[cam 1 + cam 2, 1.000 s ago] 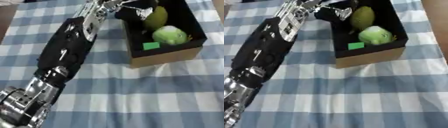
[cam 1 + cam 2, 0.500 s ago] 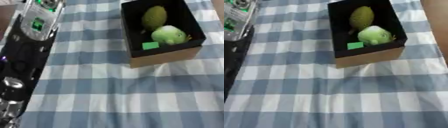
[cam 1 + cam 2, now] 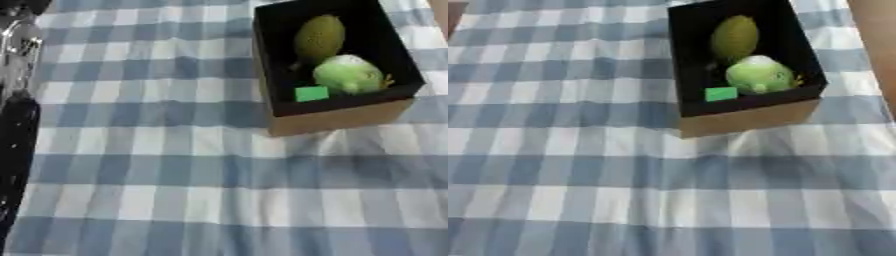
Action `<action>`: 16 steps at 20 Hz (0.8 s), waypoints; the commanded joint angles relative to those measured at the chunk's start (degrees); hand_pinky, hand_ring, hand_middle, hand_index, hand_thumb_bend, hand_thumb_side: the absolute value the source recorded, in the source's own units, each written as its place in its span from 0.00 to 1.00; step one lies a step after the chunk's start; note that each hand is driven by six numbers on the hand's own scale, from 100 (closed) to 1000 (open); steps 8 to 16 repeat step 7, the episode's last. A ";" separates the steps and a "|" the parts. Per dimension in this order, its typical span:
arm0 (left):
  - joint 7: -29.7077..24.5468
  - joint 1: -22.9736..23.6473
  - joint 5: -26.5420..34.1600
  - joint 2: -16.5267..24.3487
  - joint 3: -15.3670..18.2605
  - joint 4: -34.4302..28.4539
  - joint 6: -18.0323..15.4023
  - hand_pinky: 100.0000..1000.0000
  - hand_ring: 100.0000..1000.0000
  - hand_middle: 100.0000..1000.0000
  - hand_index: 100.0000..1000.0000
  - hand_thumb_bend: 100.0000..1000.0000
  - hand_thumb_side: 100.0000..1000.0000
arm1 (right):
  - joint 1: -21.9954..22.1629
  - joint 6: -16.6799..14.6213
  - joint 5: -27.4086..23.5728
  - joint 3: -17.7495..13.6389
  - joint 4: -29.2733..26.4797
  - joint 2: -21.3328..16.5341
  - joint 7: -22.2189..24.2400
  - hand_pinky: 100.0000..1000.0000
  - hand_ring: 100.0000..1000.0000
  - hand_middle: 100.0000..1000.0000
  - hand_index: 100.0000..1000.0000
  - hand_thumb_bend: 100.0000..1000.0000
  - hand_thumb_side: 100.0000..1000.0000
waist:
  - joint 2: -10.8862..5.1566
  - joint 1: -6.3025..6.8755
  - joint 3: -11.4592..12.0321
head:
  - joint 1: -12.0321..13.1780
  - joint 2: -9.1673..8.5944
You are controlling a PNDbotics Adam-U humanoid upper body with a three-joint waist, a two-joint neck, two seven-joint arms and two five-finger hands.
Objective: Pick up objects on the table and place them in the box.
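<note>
Apparently between picks: a green fruit and a green plush toy lie inside the box [image 3: 745, 119], part of the robot's left arm shows at the left edge, but its hand's state can't be told, and the next move needs another object.

Blue-white chk cloth [image 3: 579, 165], blk-lined box [image 3: 750, 120]

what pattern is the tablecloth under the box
Blue and white checks on the tablecloth, clearest in the right eye view, where it spreads around the box.

Tablecloth [image 3: 579, 165]: blue-and-white checks, spread across the whole near and left area.
Bare surface [image 3: 877, 45]: brown strip, far right edge.
</note>
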 commanded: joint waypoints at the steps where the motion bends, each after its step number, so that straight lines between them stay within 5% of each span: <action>1: -1.03 1.72 4.36 -0.94 2.35 -4.26 0.73 0.79 0.78 0.72 0.93 0.00 0.62 | 0.05 -1.17 1.00 -0.64 -0.58 -0.25 -0.67 0.94 1.00 0.39 0.93 0.00 0.41 | -0.66 -1.39 0.20 | 0.60 -0.67; 7: -2.98 4.14 10.28 -3.01 3.90 -6.07 -2.60 0.78 0.78 0.71 0.92 0.00 0.60 | 0.16 -2.85 2.11 -0.79 -0.58 0.55 -1.59 0.95 1.00 0.41 0.93 0.00 0.41 | -0.29 -2.46 0.43 | 1.12 -1.11; 16: -2.98 4.14 10.28 -3.01 3.90 -6.07 -2.60 0.78 0.78 0.71 0.92 0.00 0.60 | 0.16 -2.85 2.11 -0.79 -0.58 0.55 -1.59 0.95 1.00 0.41 0.93 0.00 0.41 | -0.29 -2.46 0.43 | 1.12 -1.11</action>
